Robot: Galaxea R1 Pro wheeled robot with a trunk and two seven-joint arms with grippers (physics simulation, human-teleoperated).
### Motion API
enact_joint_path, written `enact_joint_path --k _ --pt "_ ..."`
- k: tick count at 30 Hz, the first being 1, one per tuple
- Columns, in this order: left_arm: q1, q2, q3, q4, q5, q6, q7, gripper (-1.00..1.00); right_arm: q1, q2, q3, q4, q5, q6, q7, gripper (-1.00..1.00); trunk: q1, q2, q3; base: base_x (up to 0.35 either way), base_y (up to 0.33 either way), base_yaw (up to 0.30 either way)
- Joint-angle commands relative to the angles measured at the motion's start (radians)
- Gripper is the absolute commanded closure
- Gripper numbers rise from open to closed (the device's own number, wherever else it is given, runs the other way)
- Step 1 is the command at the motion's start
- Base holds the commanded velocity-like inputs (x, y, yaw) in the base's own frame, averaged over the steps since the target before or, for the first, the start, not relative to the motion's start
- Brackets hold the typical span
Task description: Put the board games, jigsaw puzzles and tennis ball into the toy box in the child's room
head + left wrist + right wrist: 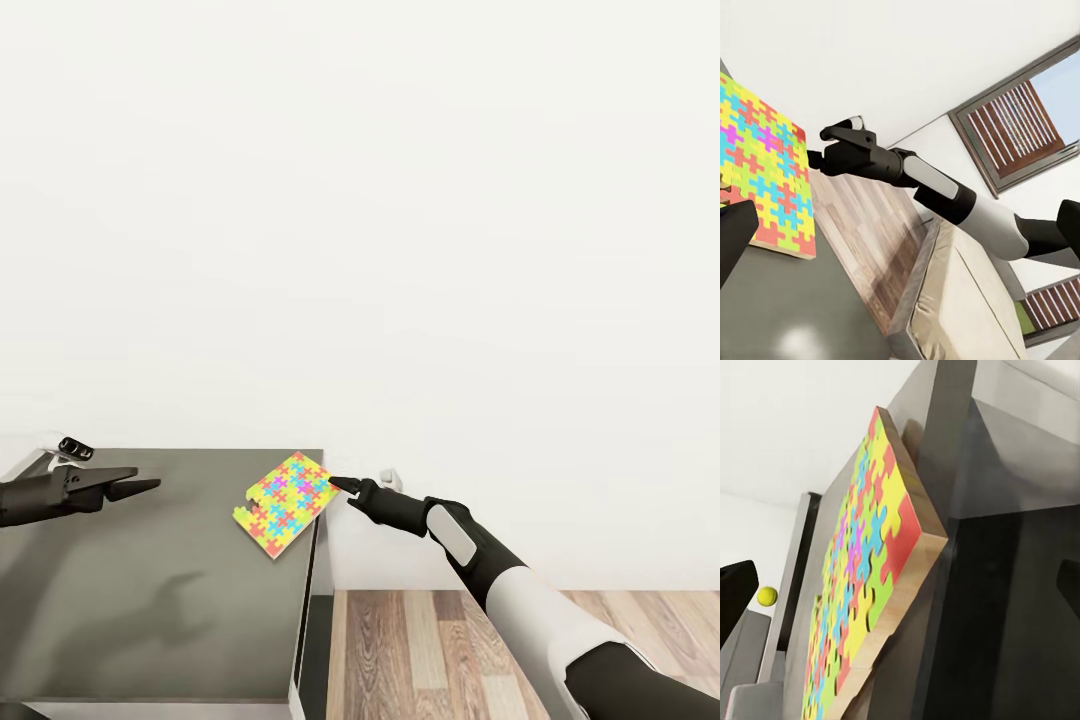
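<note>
Because the right gripper (340,486), jaw spacing indiscernible, meets the jigsaw puzzle (285,503) overhanging the dark desk (150,600) edge, a push could tip it floorward.

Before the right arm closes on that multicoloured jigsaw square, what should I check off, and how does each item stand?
1. Thin multicoloured jigsaw puzzle square lies flat on the dark grey desk top, its corner overhanging the edge: ok.
2. Right gripper is at that overhanging corner: ok.
3. Puzzle edge sits between the right fingers: cannot tell.
4. Left gripper is apart from the puzzle: ok.
5. Yellow tennis ball is away from the puzzle: ok.
6. Toy box in reach: cannot tell.
</note>
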Motion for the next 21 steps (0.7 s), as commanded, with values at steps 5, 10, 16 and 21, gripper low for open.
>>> enact_joint_path --k 5,10,16,21 --pt "-0.001 0.001 -0.002 0.000 0.001 0.011 -0.004 -1.00 -0.001 0.000 0.002 0.000 -0.006 0.004 0.000 -1.00 0.000 0.000 -0.003 0.000 0.000 0.121" --pt "-0.001 0.001 -0.002 0.000 0.001 0.011 -0.004 -1.00 -0.001 0.000 0.002 0.000 -0.006 0.004 0.001 -1.00 0.000 0.000 -0.005 0.000 0.000 0.155" --pt "-0.001 0.000 -0.002 0.000 0.001 0.011 -0.004 -1.00 -0.001 0.000 0.002 0.000 -0.006 0.004 0.001 -1.00 0.000 0.000 -0.006 0.000 0.000 0.048" --pt "-0.001 -0.001 -0.002 0.000 0.001 0.011 -0.004 -1.00 -0.001 0.000 0.002 0.000 -0.006 0.004 0.001 -1.00 0.000 0.000 -0.006 0.000 0.000 0.065"
